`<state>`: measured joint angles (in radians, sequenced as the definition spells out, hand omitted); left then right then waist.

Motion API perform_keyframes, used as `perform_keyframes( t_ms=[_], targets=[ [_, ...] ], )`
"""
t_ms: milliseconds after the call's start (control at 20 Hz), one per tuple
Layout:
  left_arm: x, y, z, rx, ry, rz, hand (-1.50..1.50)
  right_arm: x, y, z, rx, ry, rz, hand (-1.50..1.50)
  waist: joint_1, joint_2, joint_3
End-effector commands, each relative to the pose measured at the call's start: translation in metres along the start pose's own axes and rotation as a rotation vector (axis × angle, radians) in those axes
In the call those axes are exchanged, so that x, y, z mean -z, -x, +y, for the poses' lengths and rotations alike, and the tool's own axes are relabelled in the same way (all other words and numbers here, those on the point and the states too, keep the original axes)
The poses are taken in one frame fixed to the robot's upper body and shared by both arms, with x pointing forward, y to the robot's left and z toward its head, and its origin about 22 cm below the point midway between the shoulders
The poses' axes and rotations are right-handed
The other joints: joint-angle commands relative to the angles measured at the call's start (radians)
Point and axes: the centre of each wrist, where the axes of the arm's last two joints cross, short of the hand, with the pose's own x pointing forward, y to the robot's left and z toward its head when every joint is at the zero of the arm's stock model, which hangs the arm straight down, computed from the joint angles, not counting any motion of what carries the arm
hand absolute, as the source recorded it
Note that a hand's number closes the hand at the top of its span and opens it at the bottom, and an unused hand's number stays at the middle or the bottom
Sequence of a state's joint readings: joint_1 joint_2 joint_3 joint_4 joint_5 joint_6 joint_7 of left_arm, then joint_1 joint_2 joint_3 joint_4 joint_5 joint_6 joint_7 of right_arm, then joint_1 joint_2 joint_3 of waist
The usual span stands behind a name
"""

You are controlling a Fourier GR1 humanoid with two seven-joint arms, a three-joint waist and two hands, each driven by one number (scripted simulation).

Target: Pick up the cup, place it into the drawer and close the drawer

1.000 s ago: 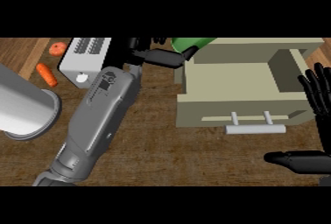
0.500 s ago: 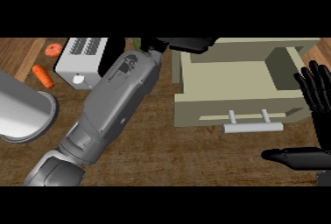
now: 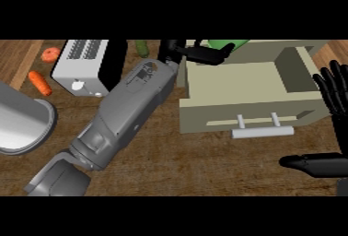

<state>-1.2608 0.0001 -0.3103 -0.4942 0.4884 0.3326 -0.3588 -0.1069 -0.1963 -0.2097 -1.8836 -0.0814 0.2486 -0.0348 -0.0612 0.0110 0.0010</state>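
Note:
The green cup [image 3: 223,44] shows at the top edge, over the back left corner of the open cream drawer [image 3: 204,113]. My left hand [image 3: 197,53] is curled round the cup and hides most of it. The left forearm runs diagonally up from the lower left. The drawer's inside shows no objects, and its front carries a pale bar handle [image 3: 262,131]. My right hand [image 3: 333,94] rests open at the right edge, fingers up, with its thumb below near the drawer's front right.
A white toaster [image 3: 88,64] stands at the top left. Beside it lie a carrot [image 3: 39,83] and a round orange item [image 3: 51,54]. A large steel pot [image 3: 20,120] sits at the left edge. A dark green item [image 3: 141,47] lies to the right of the toaster.
My left arm has swung right and forward, carrying the cup from the drawer's left side to above its back left corner. The right hand has stayed put.

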Motion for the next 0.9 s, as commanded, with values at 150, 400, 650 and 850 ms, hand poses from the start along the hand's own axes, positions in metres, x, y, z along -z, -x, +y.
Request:
perform_keyframes(
  t_ms=[150, 400, 650, 850],
  targets=[
    [-0.01, 0.013, -0.014, 0.141, 0.033, 0.083, 1.5, 0.002, -0.004, 0.012, -0.007, -0.018, -0.01, -1.5, -0.022, 0.002, 0.0],
    [-0.015, 0.02, -0.017, 0.183, 0.08, 0.134, -1.5, 0.012, -0.001, 0.008, 0.015, -0.014, -0.009, -1.5, -0.016, 0.006, 0.0],
    [-0.02, 0.028, -0.019, 0.282, 0.068, 0.14, -1.5, 0.011, 0.005, 0.002, 0.006, -0.037, -0.022, -1.5, -0.028, 0.009, 0.001],
    [-0.022, 0.023, -0.026, 0.232, 0.012, 0.065, -1.5, 0.011, 0.008, 0.006, 0.044, -0.049, -0.034, -1.5, -0.029, 0.01, 0.0]
  ],
)
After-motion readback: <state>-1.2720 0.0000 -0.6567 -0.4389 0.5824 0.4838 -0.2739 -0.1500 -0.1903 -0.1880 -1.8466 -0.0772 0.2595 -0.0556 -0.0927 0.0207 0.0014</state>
